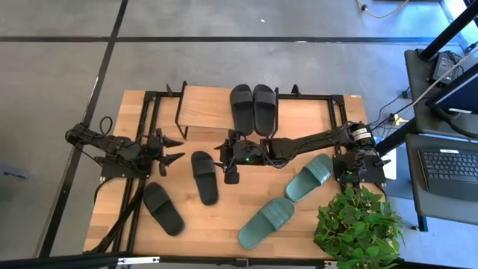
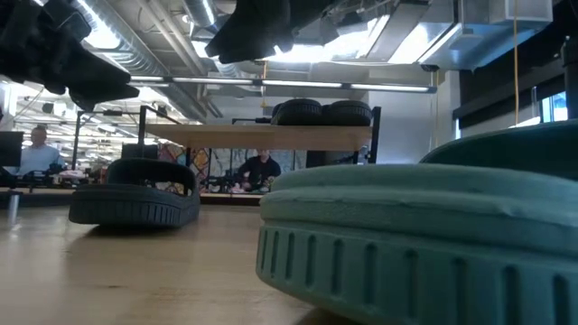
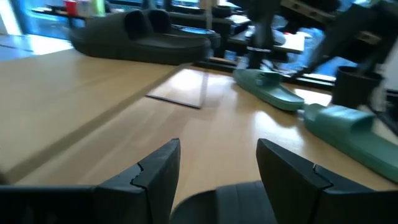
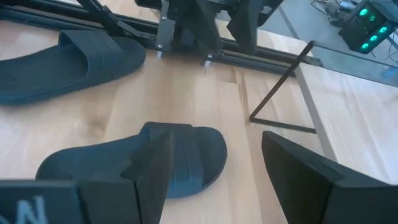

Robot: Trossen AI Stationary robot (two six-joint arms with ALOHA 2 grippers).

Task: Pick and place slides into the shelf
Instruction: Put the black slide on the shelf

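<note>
Bench (image 1: 299, 119): wooden top carrying the shelf, the slides and both arms.
Shelf (image 1: 205, 104): at the bench's far edge, a light plank on thin black legs.
Shelved pair (image 1: 252, 106): two black slides side by side on the shelf's right end.
Middle black slide (image 1: 204, 176): flat on the bench, near its centre, just in front of the shelf.
Near black slide (image 1: 163, 208): toward the bench's near left corner, lying at an angle.
Green slides (image 1: 309, 177): one by the right edge, the other (image 1: 267, 223) near the front edge; nearly touching each other.
Left gripper (image 1: 173, 149): by the left edge, fingers apart, holding nothing.
Right gripper (image 1: 228, 155): at mid-bench, just beside the middle black slide, fingers apart over it, empty.
Plant (image 1: 358, 224): near right corner.
</note>
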